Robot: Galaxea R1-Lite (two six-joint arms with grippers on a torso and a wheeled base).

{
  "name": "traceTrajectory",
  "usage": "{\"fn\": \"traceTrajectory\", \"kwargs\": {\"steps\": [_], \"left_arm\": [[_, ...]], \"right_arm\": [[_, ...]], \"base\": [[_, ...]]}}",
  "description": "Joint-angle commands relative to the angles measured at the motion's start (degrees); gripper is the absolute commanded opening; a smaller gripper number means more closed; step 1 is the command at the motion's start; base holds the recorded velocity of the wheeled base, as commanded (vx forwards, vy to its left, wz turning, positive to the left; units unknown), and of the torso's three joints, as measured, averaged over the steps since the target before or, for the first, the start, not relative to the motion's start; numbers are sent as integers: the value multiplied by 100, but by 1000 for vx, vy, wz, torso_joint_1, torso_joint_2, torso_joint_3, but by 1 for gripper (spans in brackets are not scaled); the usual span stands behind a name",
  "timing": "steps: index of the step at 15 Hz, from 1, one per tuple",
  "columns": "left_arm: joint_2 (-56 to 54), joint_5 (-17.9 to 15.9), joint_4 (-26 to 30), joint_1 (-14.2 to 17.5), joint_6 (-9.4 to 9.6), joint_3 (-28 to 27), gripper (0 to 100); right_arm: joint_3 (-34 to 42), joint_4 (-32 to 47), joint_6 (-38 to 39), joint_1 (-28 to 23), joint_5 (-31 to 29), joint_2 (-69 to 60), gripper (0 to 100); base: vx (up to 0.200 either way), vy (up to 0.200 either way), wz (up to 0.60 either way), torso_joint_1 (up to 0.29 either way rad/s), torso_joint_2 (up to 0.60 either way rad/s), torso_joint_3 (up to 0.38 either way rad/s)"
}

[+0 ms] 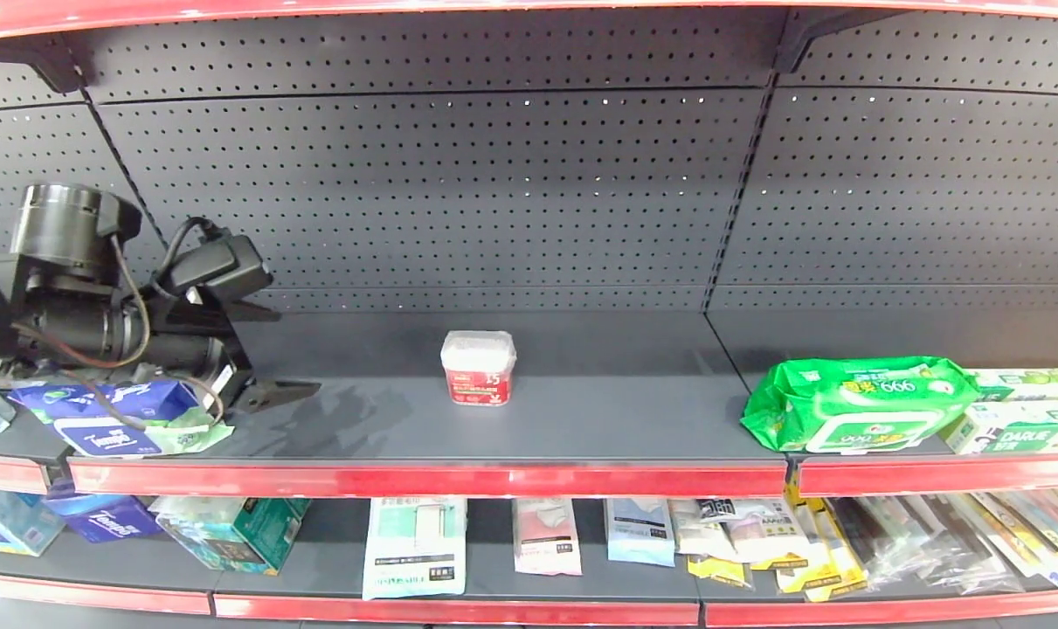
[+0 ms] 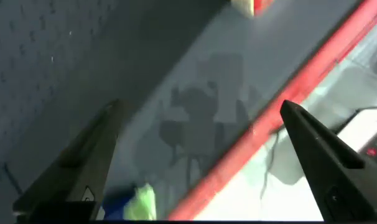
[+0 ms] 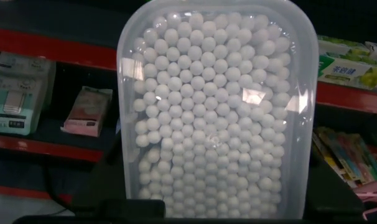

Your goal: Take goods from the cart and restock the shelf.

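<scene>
Wrist views: left pincer [image 2: 201, 155] spread wide over shelf [image 2: 176, 74], empty; right pincer [image 3: 216, 193] clamped on bead tub [image 3: 216, 106]. On shelf: second tub [image 1: 478, 367], label illegible.

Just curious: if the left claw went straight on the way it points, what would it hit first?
Probably the small red-and-white tub in the middle of the shelf. The open left gripper points toward it, nothing between, though depth is hard to judge.
</scene>
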Motion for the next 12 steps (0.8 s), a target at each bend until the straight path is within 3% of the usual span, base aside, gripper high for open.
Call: {"fn": "traceTrajectory", "kwargs": {"steps": [1, 3, 9, 10, 12], "left_arm": [[609, -1, 397, -426, -2, -666, 100], [829, -1, 1285, -664, 33, -1281, 100], [1760, -54, 1258, -1094, 51, -2063, 100], [1866, -54, 1258, -1156, 121, -2133, 100], [2121, -62, 1267, -1191, 473, -2344, 100]], "right_arm": [[0, 1, -25, 2, 2, -2, 0], [0, 1, -43, 2, 2, -2, 0], [0, 1, -131, 2, 2, -2, 0], [0, 1, -122, 2, 2, -2, 0], [0, 1, -131, 2, 2, -2, 0]], "base": [[0, 0, 0, 0, 0, 0], [0, 0, 0, 0, 0, 0], [0, 0, 0, 0, 0, 0], [0, 0, 0, 0, 0, 0], [0, 0, 0, 0, 0, 0]]}}
